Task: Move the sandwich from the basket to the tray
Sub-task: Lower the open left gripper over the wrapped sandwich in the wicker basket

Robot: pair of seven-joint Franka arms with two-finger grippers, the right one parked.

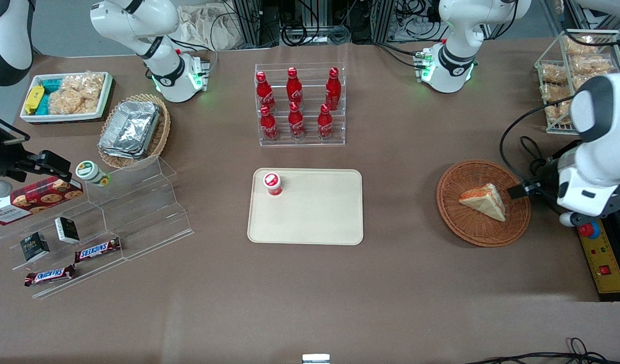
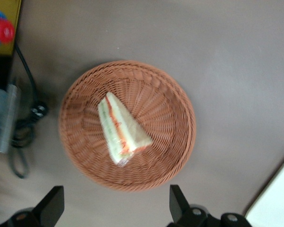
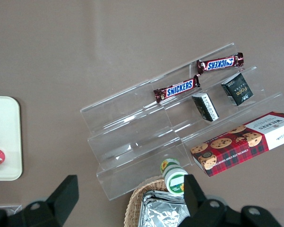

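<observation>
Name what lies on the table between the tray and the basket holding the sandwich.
Only bare tabletop between tray and basket, front view. The tool hangs open above the basket.

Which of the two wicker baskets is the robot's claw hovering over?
The reddish-brown basket holding the sandwich; the open gripper hovers above it. The tan basket holds foil containers.

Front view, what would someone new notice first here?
Probably the rack of red cola bottles, standing farther from the front camera than the tray. Next, the sandwich lying in the basket toward the working arm's end, with the open gripper hovering above it.
</observation>
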